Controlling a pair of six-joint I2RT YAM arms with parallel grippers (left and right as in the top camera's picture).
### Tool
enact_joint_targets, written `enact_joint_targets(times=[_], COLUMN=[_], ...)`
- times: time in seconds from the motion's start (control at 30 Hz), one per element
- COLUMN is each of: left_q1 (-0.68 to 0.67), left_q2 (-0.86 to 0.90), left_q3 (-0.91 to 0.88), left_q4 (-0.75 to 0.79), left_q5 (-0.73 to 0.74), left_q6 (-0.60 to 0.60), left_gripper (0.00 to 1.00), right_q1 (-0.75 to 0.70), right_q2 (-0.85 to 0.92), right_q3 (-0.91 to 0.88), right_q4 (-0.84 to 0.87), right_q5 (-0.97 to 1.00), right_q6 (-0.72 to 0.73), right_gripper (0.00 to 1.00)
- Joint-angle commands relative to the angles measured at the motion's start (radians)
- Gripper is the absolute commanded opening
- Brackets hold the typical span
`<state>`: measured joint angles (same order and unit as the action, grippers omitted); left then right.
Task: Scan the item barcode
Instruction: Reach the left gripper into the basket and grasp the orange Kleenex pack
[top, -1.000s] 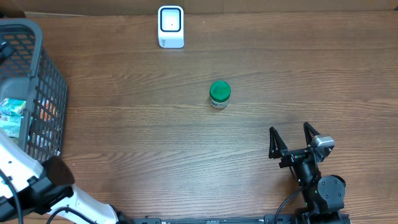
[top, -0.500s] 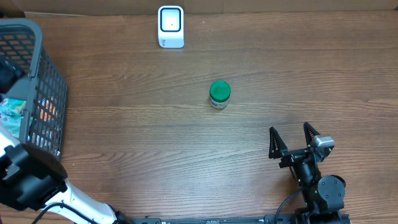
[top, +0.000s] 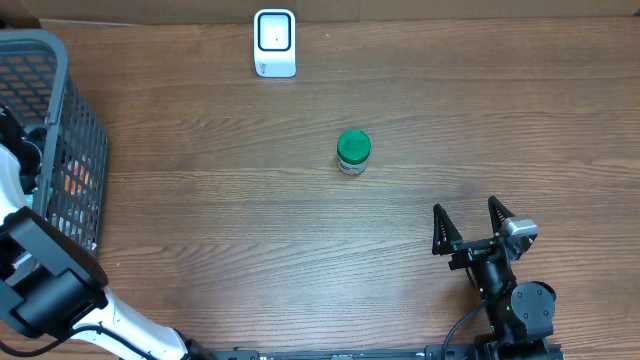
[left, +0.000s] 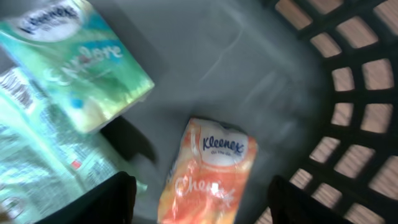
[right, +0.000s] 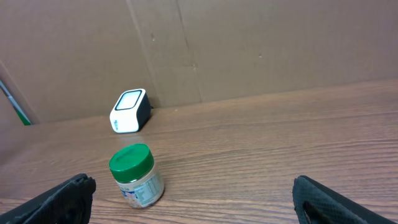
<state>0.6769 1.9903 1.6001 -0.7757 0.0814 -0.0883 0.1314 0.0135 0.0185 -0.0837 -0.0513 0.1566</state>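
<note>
The left arm reaches over the left edge of the worktop into the dark mesh basket that stands there. In the left wrist view, the left gripper hangs above the basket's grey floor with its jaws apart. Its two dark fingers straddle the lower end of an orange Kleenex pack, and a strip of floor shows on either side, so neither finger touches the pack. The pack lies flat, printed face up, near the lattice wall of the basket. A green Kleenex pack lies tilted just beside it, and a teal printed packet is partly under that green pack; the shot is blurred but a barcode can be made out on the teal packet. The white barcode scanner stands at the far edge of the worktop, left of the middle, in front of a cardboard wall. A small jar with a green lid stands upright near the middle of the worktop, well apart from the scanner. The right gripper rests near the near right corner, jaws spread wide and holding nothing, pointing toward the jar.
</note>
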Motion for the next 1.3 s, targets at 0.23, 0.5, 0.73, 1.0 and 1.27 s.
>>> enact_joint_targets(times=[0.23, 0.5, 0.73, 1.0, 1.27], left_q1=[0.010, 0.008, 0.008, 0.007, -0.003], left_q2=[0.014, 0.117, 0.127, 0.049, -0.161], left_q3=[-0.107, -0.107, -0.089, 0.205, 0.486], left_q4=[0.133, 0.130, 0.115, -0.137, -0.295], left_q5=[-0.002, 0.024, 0.024, 0.024, 0.165], left_q6=[0.058, 0.059, 0.056, -0.124, -0.182], left_gripper=[0.64, 0.38, 0.04, 0.04, 0.04], right_q1=[-0.004, -0.004, -0.004, -0.004, -0.003], right_q2=[-0.011, -0.011, -0.011, -0.011, -0.011], right_q3=[-0.010, -0.010, -0.010, -0.010, -0.010], right_q4=[0.003, 0.003, 0.003, 0.003, 0.003], right_q5=[0.005, 0.005, 0.005, 0.005, 0.005], right_q6=[0.000, 0.000, 0.000, 0.000, 0.000], right_gripper=[1.00, 1.00, 1.00, 1.00, 1.00])
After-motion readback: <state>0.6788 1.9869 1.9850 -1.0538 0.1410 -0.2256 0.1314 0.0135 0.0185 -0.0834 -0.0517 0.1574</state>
